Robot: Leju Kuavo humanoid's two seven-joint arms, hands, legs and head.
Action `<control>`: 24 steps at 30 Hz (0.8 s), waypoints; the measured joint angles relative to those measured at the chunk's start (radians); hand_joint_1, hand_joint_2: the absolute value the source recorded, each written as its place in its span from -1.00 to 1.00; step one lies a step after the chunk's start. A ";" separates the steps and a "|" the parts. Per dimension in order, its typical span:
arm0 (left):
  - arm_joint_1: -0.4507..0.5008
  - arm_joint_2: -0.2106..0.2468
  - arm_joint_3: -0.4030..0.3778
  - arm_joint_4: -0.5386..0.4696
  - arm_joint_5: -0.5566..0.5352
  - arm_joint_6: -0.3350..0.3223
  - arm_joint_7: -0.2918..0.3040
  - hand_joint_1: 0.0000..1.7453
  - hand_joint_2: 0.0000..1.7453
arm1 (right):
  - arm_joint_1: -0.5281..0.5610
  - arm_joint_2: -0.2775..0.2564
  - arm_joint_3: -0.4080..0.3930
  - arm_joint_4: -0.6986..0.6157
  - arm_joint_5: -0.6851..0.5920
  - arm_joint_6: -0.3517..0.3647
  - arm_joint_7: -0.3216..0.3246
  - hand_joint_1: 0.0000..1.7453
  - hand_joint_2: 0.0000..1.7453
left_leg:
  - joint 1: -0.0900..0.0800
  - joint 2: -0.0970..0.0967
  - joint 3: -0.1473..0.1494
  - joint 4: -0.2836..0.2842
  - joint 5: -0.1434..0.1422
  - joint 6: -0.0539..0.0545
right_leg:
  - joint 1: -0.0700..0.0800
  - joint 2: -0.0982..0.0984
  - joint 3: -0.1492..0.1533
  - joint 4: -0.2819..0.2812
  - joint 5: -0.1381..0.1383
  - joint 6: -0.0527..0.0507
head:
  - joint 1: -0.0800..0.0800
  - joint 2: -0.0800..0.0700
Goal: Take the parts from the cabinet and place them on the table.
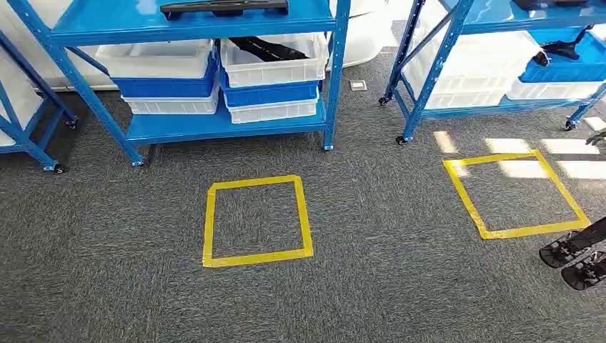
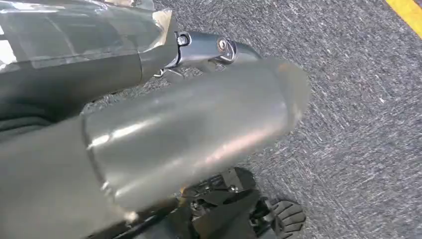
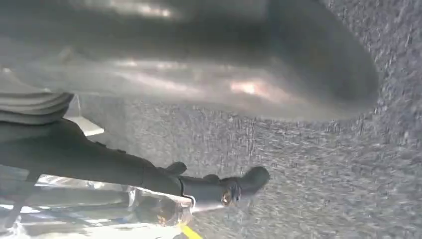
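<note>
Six stacked bins (image 1: 223, 77), black parts (image 1: 266, 48)

Right hand (image 1: 576, 261) low at the robot's right side — dark fingers (image 1: 559, 251) extended, apart, holding nothing

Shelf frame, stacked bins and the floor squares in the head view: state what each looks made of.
Shelf frame: probably painted metal, glossy blue, with slotted uprights and a smooth deck. Stacked bins: moulded plastic by the look, white and blue, with thin rims and a slight sheen. Floor squares: yellow adhesive tape, flat strips overlapping at the corners, laid on grey carpet.
</note>
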 joint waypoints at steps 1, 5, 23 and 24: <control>0.000 0.001 0.001 0.000 0.000 0.000 0.000 -1.00 -1.00 | -0.002 0.000 0.000 0.000 -0.003 0.000 0.000 -1.00 -1.00 | 0.004 0.002 0.002 0.003 -0.001 -0.001 | -0.006 0.000 0.001 -0.005 0.002 -0.001 | 0.001 0.000; -0.003 0.003 0.001 0.000 0.000 0.000 0.001 -1.00 -1.00 | -0.003 0.002 0.000 0.000 -0.006 0.000 0.000 -1.00 -1.00 | 0.006 0.004 0.011 -0.012 -0.010 -0.005 | -0.003 0.001 0.005 -0.007 -0.006 -0.011 | 0.001 0.000; -0.002 0.004 0.001 0.000 -0.006 -0.004 0.012 -1.00 -1.00 | -0.003 0.002 0.005 0.000 0.008 0.055 -0.025 -1.00 -1.00 | 0.007 0.004 0.014 -0.012 -0.008 -0.006 | -0.003 0.001 0.009 -0.007 -0.006 -0.011 | 0.001 0.000; -0.002 0.004 0.001 0.000 -0.006 -0.005 0.014 -1.00 -1.00 | -0.003 0.002 0.006 0.000 0.008 0.055 -0.026 -1.00 -1.00 | 0.007 0.004 0.014 -0.012 -0.008 -0.006 | -0.003 0.001 0.009 -0.007 -0.006 -0.011 | 0.002 0.000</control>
